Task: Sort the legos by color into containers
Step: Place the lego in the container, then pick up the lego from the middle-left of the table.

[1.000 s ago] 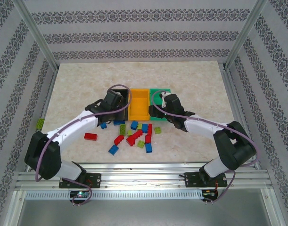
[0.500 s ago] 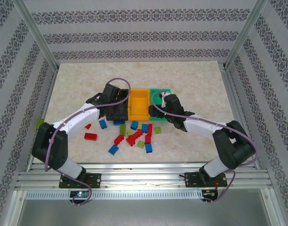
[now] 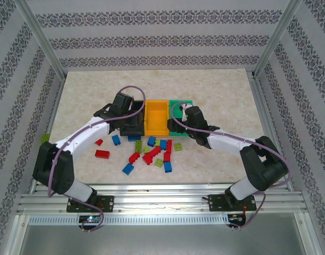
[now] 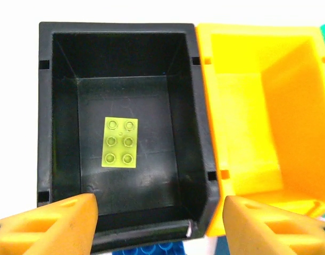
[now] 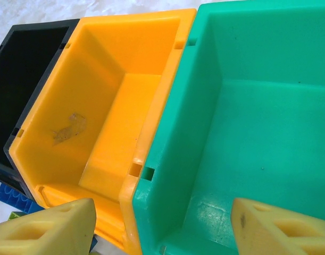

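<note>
My left tool (image 4: 159, 220) hangs with its two orange fingers (image 4: 61, 218) spread wide and nothing between them, just above the near rim of the black bin (image 4: 45, 106). Over the last second my left wrist has moved a little forward in the overhead view. Straight below it, one lime brick (image 4: 121, 142) lies flat and studs up on the bin's floor, clear of all four walls. I take that as a delivery just finished. The black bin now seems claimed for lime, so blue and red would fall to the other two, though a lime piece might as fairly have belonged in the green one. The orange bin (image 4: 247, 106) stands touching the black one on its right, and its floor looks bare. My right tool (image 5: 162, 228) has not moved in that time. Its pale fingers are apart and empty over the near edge where the orange bin meets the green bin (image 5: 247, 133), which also looks bare inside. The loose bricks (image 3: 151, 151), red, blue and lime, lie scattered on the worktop (image 3: 221, 95) just in front of the bins, so most of the sorting is left.
</note>
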`<state>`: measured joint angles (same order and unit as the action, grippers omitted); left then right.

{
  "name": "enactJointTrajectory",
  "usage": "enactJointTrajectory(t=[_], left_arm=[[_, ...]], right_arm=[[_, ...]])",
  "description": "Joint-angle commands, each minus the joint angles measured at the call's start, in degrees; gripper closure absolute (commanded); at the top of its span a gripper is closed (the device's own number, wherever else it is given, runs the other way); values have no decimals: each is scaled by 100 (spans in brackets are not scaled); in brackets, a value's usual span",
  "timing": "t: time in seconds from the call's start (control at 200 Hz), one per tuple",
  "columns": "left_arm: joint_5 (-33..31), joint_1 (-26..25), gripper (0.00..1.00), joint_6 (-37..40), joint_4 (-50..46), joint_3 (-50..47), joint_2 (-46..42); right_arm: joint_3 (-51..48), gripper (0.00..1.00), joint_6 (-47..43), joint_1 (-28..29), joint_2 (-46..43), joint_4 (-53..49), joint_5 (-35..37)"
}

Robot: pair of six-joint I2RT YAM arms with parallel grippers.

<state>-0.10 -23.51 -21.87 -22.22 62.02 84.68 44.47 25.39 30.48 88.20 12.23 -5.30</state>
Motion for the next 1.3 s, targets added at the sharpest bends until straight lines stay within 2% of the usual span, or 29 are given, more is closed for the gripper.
enactJointTrajectory(t=[0.0,0.355,0.515,0.62,0.914,1.164,1.299], left_arm=[[407,28,37,-81,13,-267,-428],[1209,-249,40,-252,-30,-1464,-1486],[1771,-487,40,-202,261,-1962,-1589],[1672,-731,40,-152,114,-2048,-1399],[841,-1425,39,-207,-447,-1998,-1365],[785,-1611,37,-337,-588,-2071,-1295],[278,-1613,36,-477,-859,-1918,-1100]], right_arm=[[-9,32,41,-7,39,69,-67],[22,32,29,11,127,78,-59],[24,32,33,18,138,75,-48],[33,32,32,43,145,86,-58],[34,32,27,63,136,67,-30],[63,32,36,71,197,71,-54],[68,32,34,66,199,78,-58]])
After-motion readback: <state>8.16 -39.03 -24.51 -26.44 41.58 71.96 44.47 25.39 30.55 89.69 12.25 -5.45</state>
